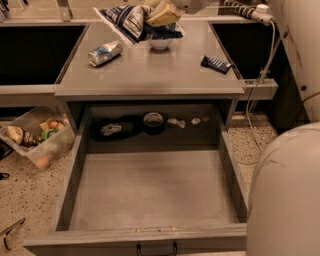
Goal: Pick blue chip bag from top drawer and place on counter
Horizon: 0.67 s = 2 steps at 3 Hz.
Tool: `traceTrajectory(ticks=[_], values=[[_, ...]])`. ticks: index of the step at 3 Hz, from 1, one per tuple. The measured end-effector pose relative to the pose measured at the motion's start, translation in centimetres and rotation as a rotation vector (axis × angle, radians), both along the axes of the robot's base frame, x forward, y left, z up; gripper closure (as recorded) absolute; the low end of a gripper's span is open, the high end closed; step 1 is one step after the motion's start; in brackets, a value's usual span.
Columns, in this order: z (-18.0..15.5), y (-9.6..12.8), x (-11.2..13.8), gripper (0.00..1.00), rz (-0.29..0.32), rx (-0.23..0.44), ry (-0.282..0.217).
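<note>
The blue chip bag (pixel 131 20) is crumpled, dark blue with white panels, and hangs over the far part of the counter (pixel 165 75). My gripper (pixel 162 13) is at the top edge of the camera view, over the right part of the bag, shut on the bag's right end. The top drawer (pixel 150 190) is pulled fully open below the counter. Its gray floor is bare and its dark handle (pixel 156 249) is at the bottom edge.
On the counter lie a silver-blue can (pixel 105 52) on its side, a white bowl (pixel 161 43) under the bag, and a flat blue bar wrapper (pixel 216 63). A tape roll (pixel 153 121) and dark clutter sit behind the drawer. A plastic bin (pixel 37 136) stands left. My body (pixel 287 195) fills the lower right.
</note>
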State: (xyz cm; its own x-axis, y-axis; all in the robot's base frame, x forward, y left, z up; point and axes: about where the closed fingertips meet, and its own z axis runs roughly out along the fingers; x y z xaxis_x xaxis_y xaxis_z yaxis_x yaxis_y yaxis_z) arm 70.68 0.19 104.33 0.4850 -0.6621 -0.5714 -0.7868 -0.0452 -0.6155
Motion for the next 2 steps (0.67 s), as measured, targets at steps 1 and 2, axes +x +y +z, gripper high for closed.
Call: traceTrajectory(ticks=[1,2], values=[[-2.9,-0.3,2.1,1.0,-0.021,-0.002,0.016],[-7.0,-0.1,4.0,1.0,-0.055,0.005,0.101]])
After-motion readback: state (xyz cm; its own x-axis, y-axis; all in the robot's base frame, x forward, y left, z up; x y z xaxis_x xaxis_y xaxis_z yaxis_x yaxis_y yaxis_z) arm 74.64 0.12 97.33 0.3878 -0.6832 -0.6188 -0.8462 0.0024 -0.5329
